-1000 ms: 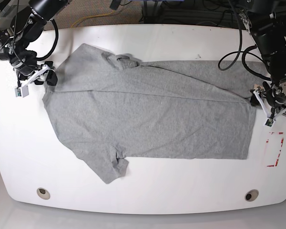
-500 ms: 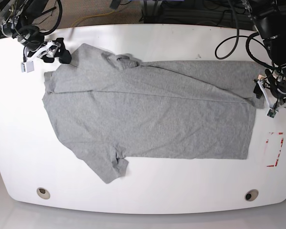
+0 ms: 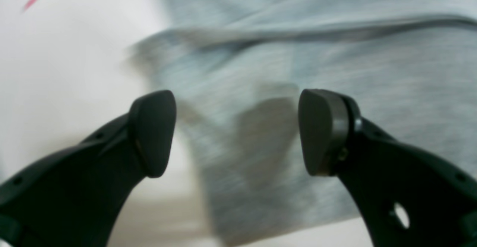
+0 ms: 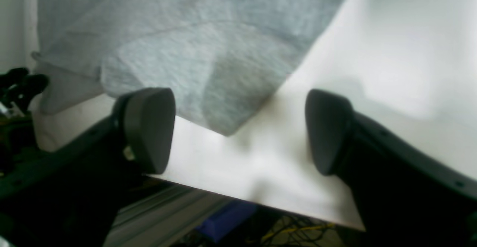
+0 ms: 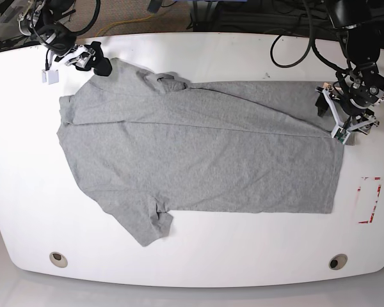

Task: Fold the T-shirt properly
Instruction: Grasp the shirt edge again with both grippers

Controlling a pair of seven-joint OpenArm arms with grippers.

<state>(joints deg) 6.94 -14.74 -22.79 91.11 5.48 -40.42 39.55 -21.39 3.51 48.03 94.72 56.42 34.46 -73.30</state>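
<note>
The grey T-shirt [image 5: 198, 160] lies spread flat on the white table [image 5: 243, 256], neck [image 5: 167, 80] at the left side, its far edge folded over along a long crease. No lettering shows. My right gripper [image 5: 93, 61] hovers open at the shirt's far-left corner; in the right wrist view that corner [image 4: 223, 120] lies between the spread fingers of the gripper [image 4: 238, 129], untouched. My left gripper [image 5: 329, 114] stands open over the far-right hem corner; in the left wrist view blurred grey cloth [image 3: 261, 157] fills the gap of the gripper [image 3: 237, 137].
A red-marked rectangle [image 5: 369, 199] is taped on the table right of the hem. Two round holes [image 5: 58, 259] [image 5: 337, 261] sit near the front edge. Cables hang behind the table's far edge [image 4: 261, 202], close under my right gripper.
My right gripper has left the shirt's left edge and moved back to the far-left corner, jaws wider. My left gripper has shifted toward the far-right hem corner.
</note>
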